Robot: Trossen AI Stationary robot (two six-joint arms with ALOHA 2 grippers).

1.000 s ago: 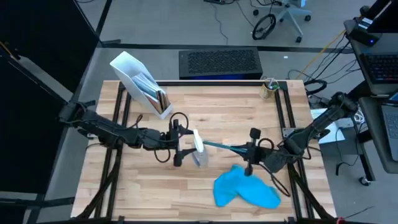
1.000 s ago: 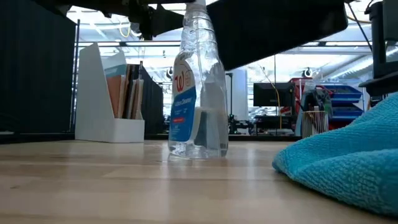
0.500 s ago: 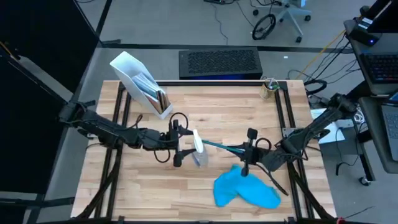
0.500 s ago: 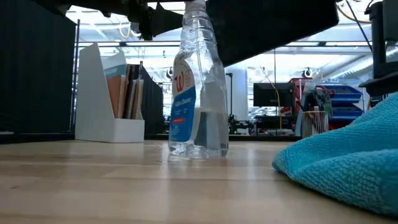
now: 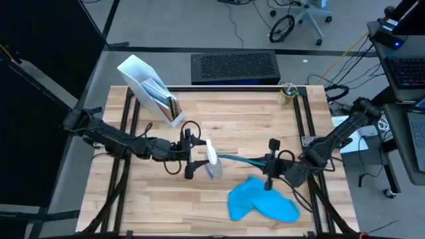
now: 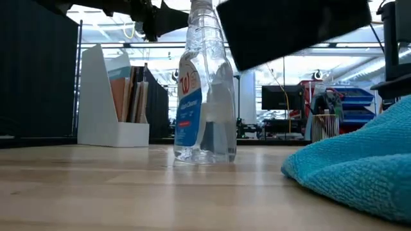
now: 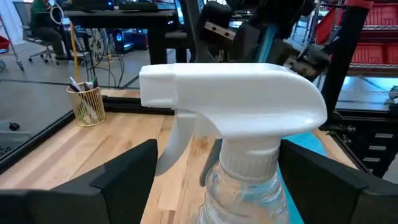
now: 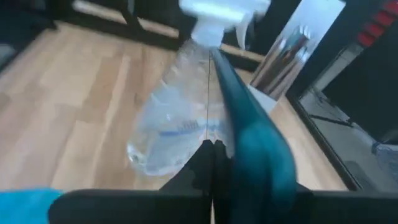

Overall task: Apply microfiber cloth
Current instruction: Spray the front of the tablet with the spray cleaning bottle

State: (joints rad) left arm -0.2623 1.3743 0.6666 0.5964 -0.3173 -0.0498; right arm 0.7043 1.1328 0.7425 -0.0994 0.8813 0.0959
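The sky-blue microfiber cloth point(image 5: 261, 201) lies crumpled on the table near the front right, close to the low camera point(image 6: 359, 167). No gripper touches it. A clear spray bottle point(image 5: 211, 161) stands upright at the table's middle. My left gripper point(image 5: 198, 160) is open, with one finger on either side of the bottle's neck point(image 7: 239, 180), apart from it. My right gripper point(image 5: 267, 166) is just right of the bottle and above the cloth's far edge. It is shut on a dark tablet point(image 5: 242, 159) in a teal case. My right gripper pinches the tablet's right-hand end point(image 8: 239, 158) between its two fingers, coming level from the table's right. The tablet stands on edge, lifted clear of the table. It reaches toward the bottle, and its dark face point(image 6: 289, 29) is tilted.
A white file holder point(image 5: 149, 89) with books stands at the far left. A wire pencil cup point(image 5: 287, 94) sits at the far right corner. Black frame rails point(image 5: 302, 126) run along both sides of the wooden top. A dark box point(image 5: 234, 68) lies beyond the far edge.
My right gripper has shifted slightly toward the table's left and then back right and a little nearer, carrying the tablet. The tablet stays lifted and on edge. The bottle, the cloth and my left gripper have kept still.
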